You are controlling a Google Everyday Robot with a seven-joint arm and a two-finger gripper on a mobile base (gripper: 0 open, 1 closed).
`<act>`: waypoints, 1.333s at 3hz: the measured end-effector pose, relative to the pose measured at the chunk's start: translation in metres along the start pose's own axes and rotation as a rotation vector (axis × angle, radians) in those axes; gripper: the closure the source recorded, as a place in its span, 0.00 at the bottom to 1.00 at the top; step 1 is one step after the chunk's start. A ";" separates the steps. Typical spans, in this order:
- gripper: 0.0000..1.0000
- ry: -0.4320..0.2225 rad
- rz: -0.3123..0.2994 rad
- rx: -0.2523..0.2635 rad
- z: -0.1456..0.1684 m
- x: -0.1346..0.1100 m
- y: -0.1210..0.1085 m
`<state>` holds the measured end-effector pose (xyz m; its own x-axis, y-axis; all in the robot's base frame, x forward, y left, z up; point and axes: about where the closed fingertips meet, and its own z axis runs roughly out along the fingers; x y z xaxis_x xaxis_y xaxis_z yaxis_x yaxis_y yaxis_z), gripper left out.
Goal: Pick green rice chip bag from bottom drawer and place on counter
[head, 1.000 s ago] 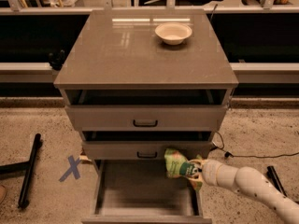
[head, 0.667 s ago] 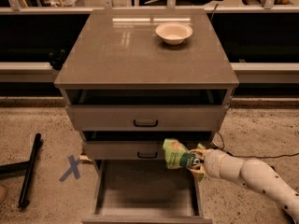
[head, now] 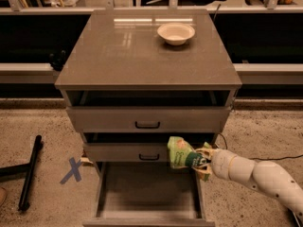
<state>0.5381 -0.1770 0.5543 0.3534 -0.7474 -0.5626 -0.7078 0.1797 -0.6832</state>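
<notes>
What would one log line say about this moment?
claw: shut on green rice chip bag, over right side of open bottom drawer | counter: white bowl on it, bag not yet there

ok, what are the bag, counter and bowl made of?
Green rice chip bag: thin plastic film, by its creases; the gripper holds it above the right wall of the bottom drawer. Counter: glossy laminate or stone, mirroring lights. White bowl: matte, ceramic or paper, unclear.

Crinkly green rice chip bag (head: 178,152) clamped in claw (head: 200,161) above open bottom drawer (head: 147,195), right side.
</notes>
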 end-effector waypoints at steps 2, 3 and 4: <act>1.00 -0.130 -0.137 0.150 -0.093 -0.097 -0.097; 1.00 -0.130 -0.137 0.150 -0.093 -0.097 -0.097; 1.00 -0.169 -0.113 0.192 -0.103 -0.099 -0.106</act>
<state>0.5148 -0.1879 0.7301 0.5319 -0.6549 -0.5368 -0.5352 0.2312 -0.8125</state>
